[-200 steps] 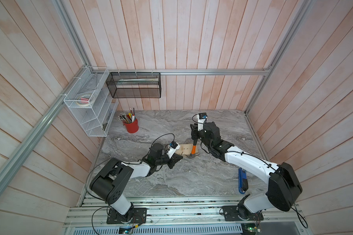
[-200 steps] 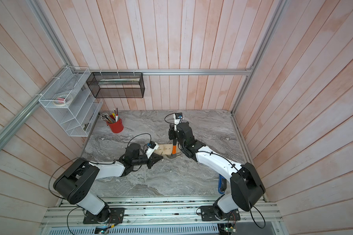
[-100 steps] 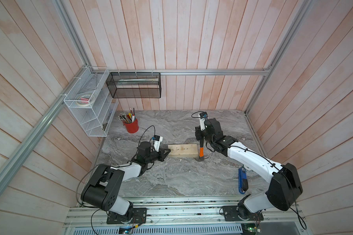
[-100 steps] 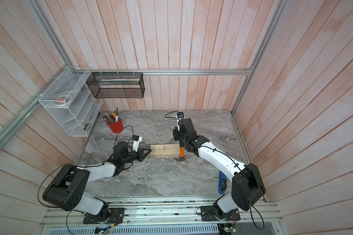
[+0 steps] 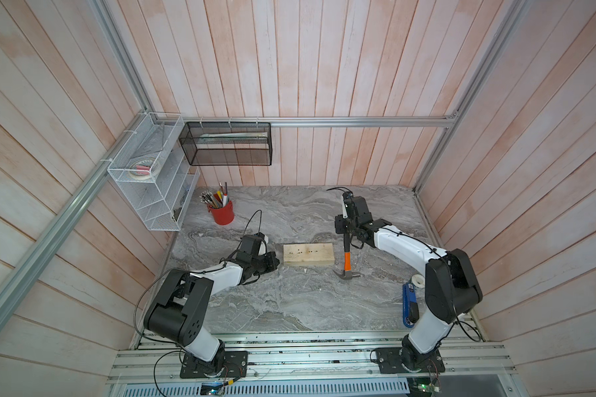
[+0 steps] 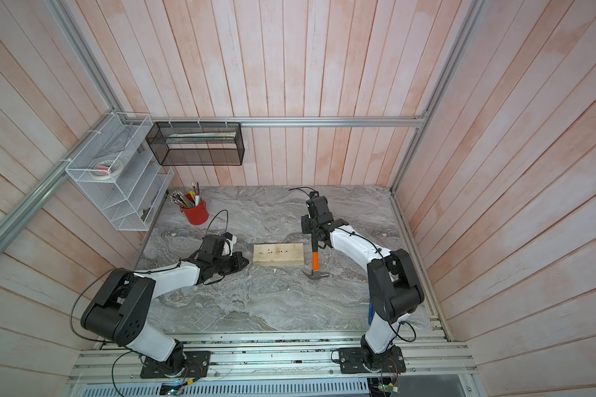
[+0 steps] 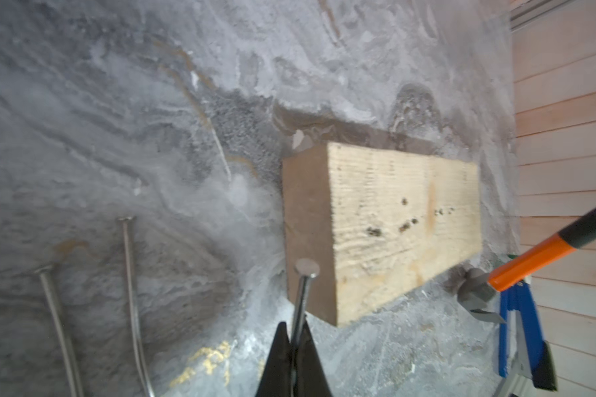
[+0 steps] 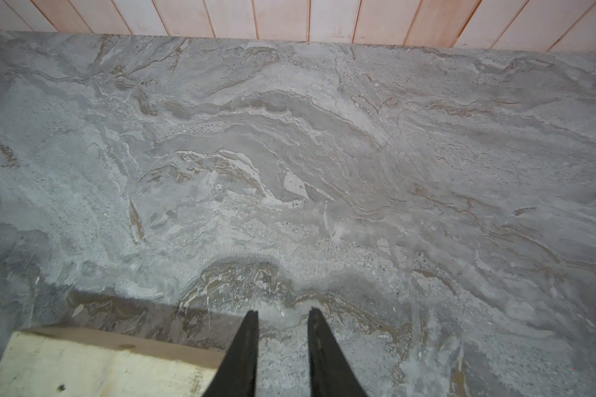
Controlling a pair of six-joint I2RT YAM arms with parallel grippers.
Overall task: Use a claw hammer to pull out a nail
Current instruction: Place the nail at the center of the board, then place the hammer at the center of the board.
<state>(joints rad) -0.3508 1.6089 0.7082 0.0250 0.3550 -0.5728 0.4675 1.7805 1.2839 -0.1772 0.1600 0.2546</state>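
The left gripper [image 7: 293, 331] was pressed together on a nail [image 7: 302, 292]. It pinched the shank below the head, and the nail stuck out past the fingertips toward the near end of the block [image 7: 403, 220]. In a top view this gripper [image 5: 273, 263] sat low over the table [image 5: 289, 302], just beside the block's left end and apart from it. Two loose nails [image 7: 131, 275] lay flat on the table nearby.

The right gripper [image 5: 345, 237] was clamped on the black upper part of the hammer [image 5: 347, 261]. The hammer hung handle-up just past the block's right end. Its orange section was below the grip and its steel head down at the table. Whether the head touched the table could not be told. In the right wrist view the fingertips [image 8: 250, 319] stood apart with bare table between them, and the handle was out of sight there.
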